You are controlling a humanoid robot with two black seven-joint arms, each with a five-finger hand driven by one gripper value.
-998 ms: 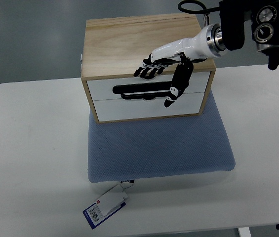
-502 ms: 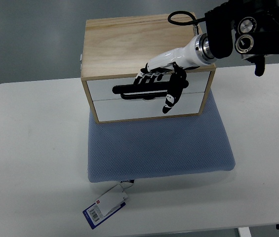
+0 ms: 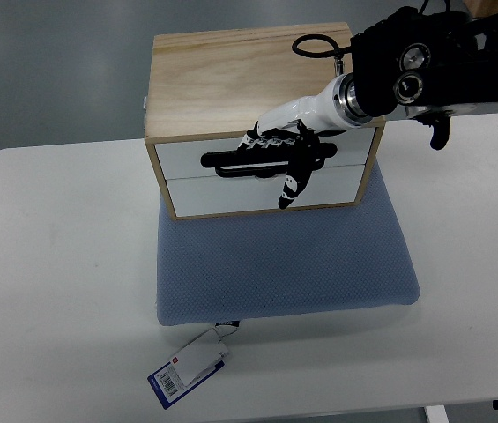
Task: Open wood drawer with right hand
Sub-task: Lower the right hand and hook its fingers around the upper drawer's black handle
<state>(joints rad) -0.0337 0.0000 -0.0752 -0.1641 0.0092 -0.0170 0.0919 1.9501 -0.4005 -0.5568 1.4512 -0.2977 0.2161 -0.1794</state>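
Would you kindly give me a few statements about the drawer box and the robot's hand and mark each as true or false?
1. The wooden drawer box stands on a blue mat. True.
2. The right hand is at the black handle on the upper drawer front. True.
3. The upper drawer is pulled far out over the mat. False: both white fronts sit level with the box frame.
4. A barcode tag lies on top of the box. False: it lies on the white table, near the mat's front edge.
5. The left hand rests on the mat. False: no left hand shows.
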